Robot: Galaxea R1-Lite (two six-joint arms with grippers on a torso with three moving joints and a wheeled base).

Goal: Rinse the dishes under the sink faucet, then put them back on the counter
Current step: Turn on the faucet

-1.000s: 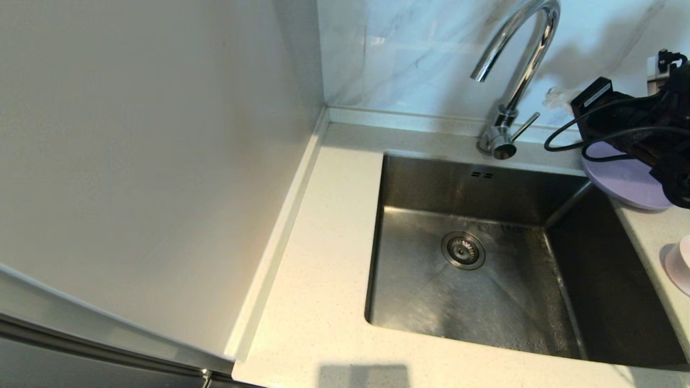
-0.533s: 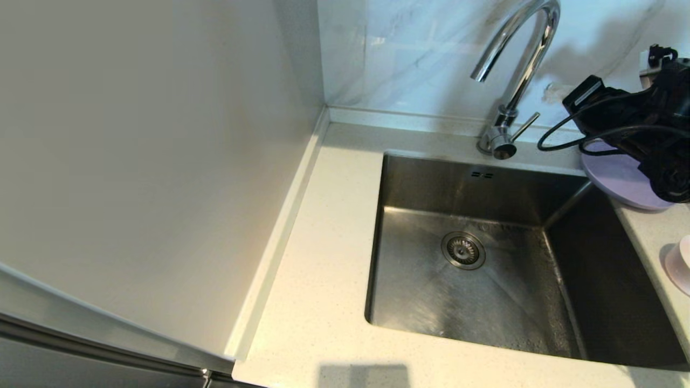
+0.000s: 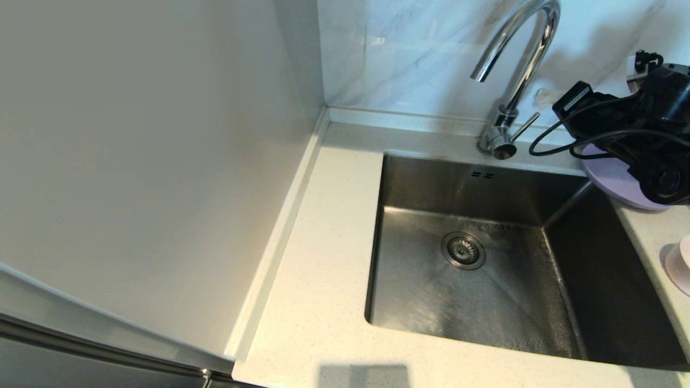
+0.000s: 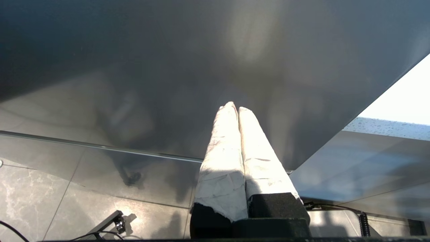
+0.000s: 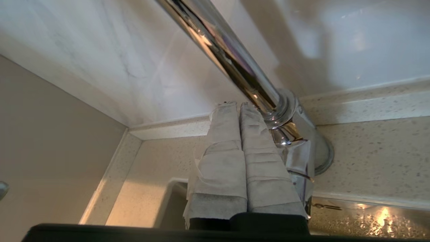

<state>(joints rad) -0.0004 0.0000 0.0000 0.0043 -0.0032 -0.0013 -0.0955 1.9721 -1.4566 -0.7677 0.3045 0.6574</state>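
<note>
The chrome faucet (image 3: 518, 59) stands behind the steel sink (image 3: 474, 186), its thin lever (image 3: 525, 126) sticking out to the right. My right gripper (image 3: 543, 97) hovers just right of the faucet, above the lever. In the right wrist view the right gripper (image 5: 237, 105) is shut and empty, its tips beside the faucet (image 5: 235, 64) neck near its base. The lilac plate (image 3: 614, 180) lies on the counter (image 3: 323, 269) at the sink's back right corner, partly under my right arm. A pale pink bowl (image 3: 680, 264) shows at the right edge. The grey-white bowl is out of view. My left gripper (image 4: 235, 107) is shut, parked low before a grey panel.
The sink holds only its round drain strainer (image 3: 463, 250), with two overflow slots (image 3: 481, 174) on the back wall. A plain wall panel (image 3: 151, 161) bounds the counter on the left, and the marble-veined wall (image 3: 409, 48) rises behind the faucet.
My right arm has moved slightly left, still over the lilac plate and closer to the faucet. The dishes and left arm have not moved.
</note>
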